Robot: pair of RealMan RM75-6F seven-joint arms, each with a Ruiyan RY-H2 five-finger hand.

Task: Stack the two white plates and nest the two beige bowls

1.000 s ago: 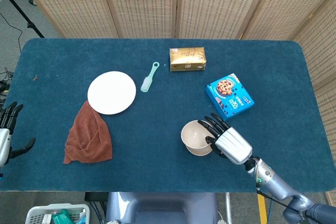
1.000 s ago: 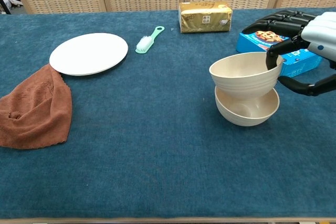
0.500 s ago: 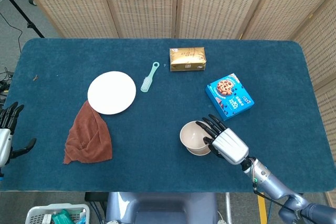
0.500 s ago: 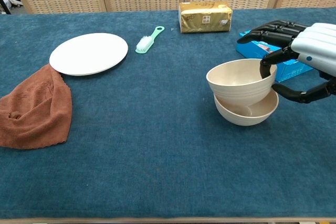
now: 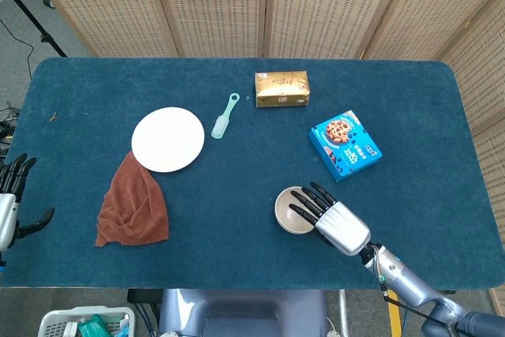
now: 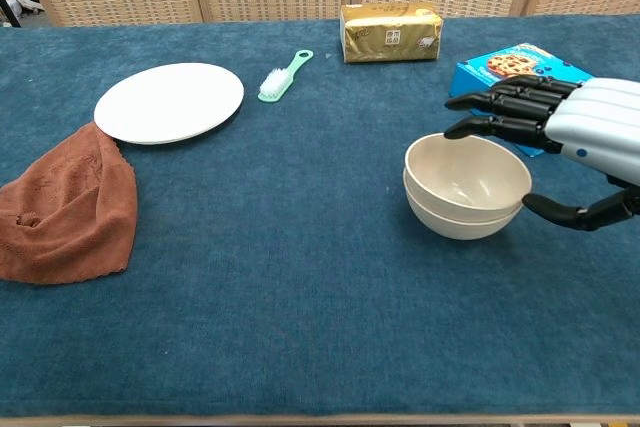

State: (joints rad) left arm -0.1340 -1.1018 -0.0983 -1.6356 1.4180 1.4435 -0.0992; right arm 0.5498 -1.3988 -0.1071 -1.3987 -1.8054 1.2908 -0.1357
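Note:
Two beige bowls (image 6: 465,187) sit nested, one inside the other, on the blue table right of centre; in the head view the bowls (image 5: 292,211) look like one. My right hand (image 6: 575,137) hovers over their right rim with fingers stretched out and thumb beside the bowl wall, holding nothing; the head view shows the right hand (image 5: 335,222) partly covering the bowls. A white plate (image 6: 168,102) lies at the left; whether a second plate lies under it I cannot tell. My left hand (image 5: 12,195) hangs open above the table's left edge.
A brown cloth (image 6: 62,207) lies crumpled just in front of the plate, touching its rim. A mint brush (image 6: 284,76) and a gold packet (image 6: 390,32) lie at the back. A blue cookie box (image 6: 515,67) lies right behind my right hand.
The upper bowl, held tilted above the lower one, has dropped into it and sits nested. My right hand has let go and spread its fingers. The left hand stayed still.

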